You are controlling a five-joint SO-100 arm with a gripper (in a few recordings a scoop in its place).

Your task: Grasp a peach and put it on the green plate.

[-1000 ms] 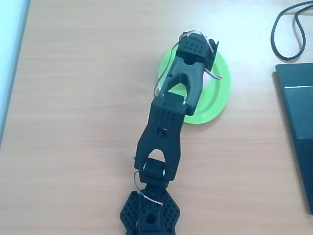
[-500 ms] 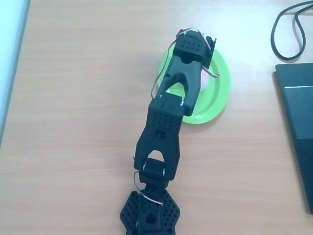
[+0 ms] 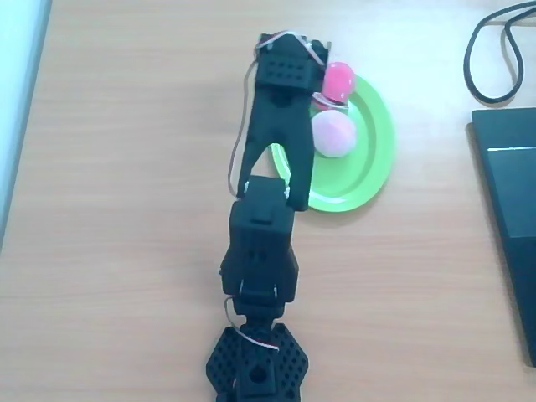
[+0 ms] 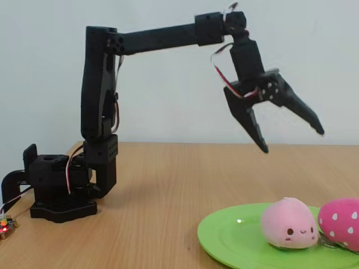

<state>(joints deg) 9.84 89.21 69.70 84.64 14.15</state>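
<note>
Overhead view shows the peach (image 3: 333,134) lying inside the green plate (image 3: 364,180), near its middle; the fixed view confirms it, the peach (image 4: 289,223) resting on the plate's (image 4: 230,232) surface with nothing gripping it. Just beside it, touching or nearly so, sits a bright pink-red fruit with pale dots (image 3: 338,81), at the plate's rim in the overhead view and at the right edge of the fixed view (image 4: 342,223). Whether that fruit rests wholly on the plate or partly over the rim is hard to tell.

Above all this the gripper (image 4: 291,137) hangs well clear of the plate, jaws spread wide and empty, tips pointing down and to the right. From above, the black arm (image 3: 268,226) stretches from its base toward the plate's left side over the wooden table (image 3: 126,209).

Judging by this, the placing step looks done: peach on plate, fingers free. Any next move would only call for the arm to pull away without brushing either fruit
</note>
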